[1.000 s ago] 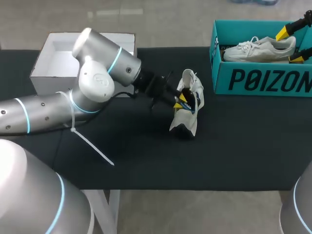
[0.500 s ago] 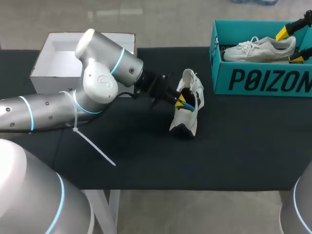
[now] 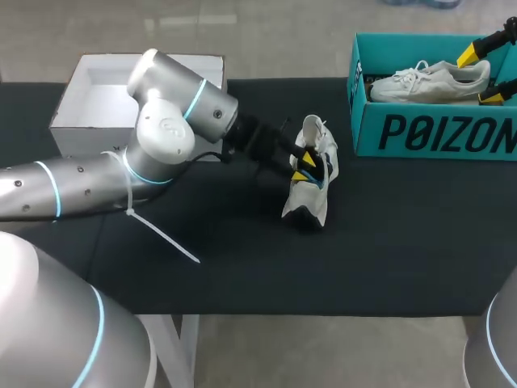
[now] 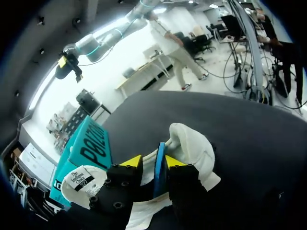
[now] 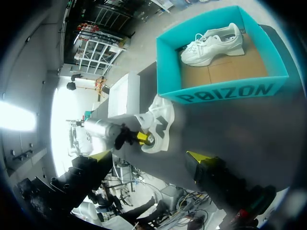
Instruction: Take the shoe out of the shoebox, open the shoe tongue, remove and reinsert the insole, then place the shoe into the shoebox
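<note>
left hand [image 4: 153, 162] at white shoe [image 3: 311, 182] on desk [image 3: 388, 234]
it pinched the blue insole [image 4: 159, 168] inside the shoe; right hand [image 5: 148, 157] was spread wide by the teal shoebox [image 3: 436, 133].

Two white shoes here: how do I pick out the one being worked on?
On the black table, find the teal shoebox at the far right. Left of it sits a white shoe. Unlike the shoe in the box, it has the yellow tips of the left tool in its opening, around a blue insole.
</note>
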Robot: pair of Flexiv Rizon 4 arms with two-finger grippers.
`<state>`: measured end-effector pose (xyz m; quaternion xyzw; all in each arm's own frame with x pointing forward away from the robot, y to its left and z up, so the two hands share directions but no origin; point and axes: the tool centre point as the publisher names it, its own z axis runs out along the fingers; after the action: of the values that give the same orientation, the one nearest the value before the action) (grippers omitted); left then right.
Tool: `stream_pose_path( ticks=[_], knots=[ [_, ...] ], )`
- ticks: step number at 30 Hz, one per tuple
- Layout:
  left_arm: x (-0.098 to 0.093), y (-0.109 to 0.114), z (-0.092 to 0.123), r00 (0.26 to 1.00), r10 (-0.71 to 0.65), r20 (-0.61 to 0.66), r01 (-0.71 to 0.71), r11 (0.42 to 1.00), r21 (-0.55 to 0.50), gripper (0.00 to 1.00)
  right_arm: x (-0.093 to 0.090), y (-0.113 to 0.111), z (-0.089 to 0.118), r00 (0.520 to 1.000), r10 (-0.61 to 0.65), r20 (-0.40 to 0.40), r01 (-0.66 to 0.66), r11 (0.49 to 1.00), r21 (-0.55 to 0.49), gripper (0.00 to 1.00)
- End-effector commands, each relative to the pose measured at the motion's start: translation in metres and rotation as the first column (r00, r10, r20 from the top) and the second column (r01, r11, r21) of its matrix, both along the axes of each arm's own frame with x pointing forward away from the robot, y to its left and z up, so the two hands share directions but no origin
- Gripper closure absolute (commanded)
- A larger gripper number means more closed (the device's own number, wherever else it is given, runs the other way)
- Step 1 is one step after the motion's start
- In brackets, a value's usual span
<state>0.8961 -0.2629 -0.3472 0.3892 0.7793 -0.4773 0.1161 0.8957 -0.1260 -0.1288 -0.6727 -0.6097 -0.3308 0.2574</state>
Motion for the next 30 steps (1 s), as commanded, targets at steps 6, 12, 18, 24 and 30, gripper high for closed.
stream_pose_path(
  ticks=[6,12,18,24,30],
  knots=[
    [0.0,0.006,0.004,1.0,-0.012,0.009,0.011,0.996,0.092,1.0,-0.001,0.0,0.0,1.0,-0.001,-0.001,0.001,1.0,-0.004,0.0],
    [-0.003,0.005,0.0,1.0,-0.029,-0.008,0.03,0.993,0.117,1.0,-0.001,0.0,0.0,1.0,-0.001,-0.001,0.001,1.0,-0.004,0.0],
    [-0.007,-0.006,-0.006,0.999,-0.039,-0.037,0.043,0.995,0.093,1.0,-0.001,0.0,0.0,1.0,-0.001,-0.001,0.001,1.0,-0.004,0.0],
    [-0.012,0.002,-0.012,0.996,-0.033,-0.083,0.046,0.986,0.158,0.66,-0.001,0.0,0.0,1.0,-0.001,-0.001,0.001,1.0,-0.004,0.0],
    [-0.011,0.014,0.016,0.996,-0.024,-0.085,0.039,0.983,0.179,0.0,-0.001,0.0,0.0,1.0,-0.001,-0.001,0.001,1.0,-0.004,0.0]
  ],
)
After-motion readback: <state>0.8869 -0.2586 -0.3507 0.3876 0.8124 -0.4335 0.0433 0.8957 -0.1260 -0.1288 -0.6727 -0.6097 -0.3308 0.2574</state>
